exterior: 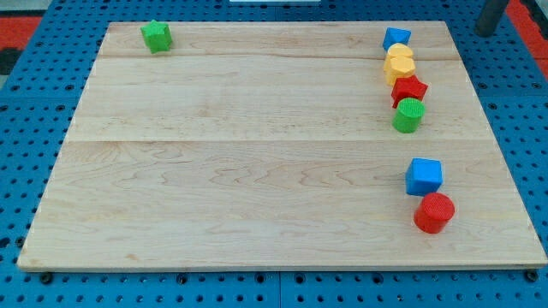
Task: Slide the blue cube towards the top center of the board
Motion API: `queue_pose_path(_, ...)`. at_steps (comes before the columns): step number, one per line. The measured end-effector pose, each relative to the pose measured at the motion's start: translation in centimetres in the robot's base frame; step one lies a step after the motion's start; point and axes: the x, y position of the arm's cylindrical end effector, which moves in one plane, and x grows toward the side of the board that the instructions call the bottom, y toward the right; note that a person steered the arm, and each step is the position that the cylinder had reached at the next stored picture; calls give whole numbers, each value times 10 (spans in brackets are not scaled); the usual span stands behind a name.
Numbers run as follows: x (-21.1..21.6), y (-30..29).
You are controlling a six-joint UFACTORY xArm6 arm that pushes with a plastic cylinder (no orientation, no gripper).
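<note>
The blue cube [424, 176] sits on the wooden board [240, 171] at the view's right, below mid-height. A red cylinder [434, 212] touches it just below. A dark rod shows in the view's top right corner, off the board. My tip [486, 32] is there, over the blue pegboard, far above and to the right of the blue cube.
A column of blocks stands at the upper right: a small blue block [396, 38], two yellow blocks [400, 56] [398, 72], a red star [409, 88] and a green cylinder [409, 115]. A green star [157, 35] sits at the top left.
</note>
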Motion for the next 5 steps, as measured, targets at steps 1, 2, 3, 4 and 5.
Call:
queue_pose_path(1, 87, -26)
queue_pose_path(2, 200, -39)
queue_pose_path(3, 262, -88)
queue_pose_path(4, 259, -166)
queue_pose_path(5, 221, -244)
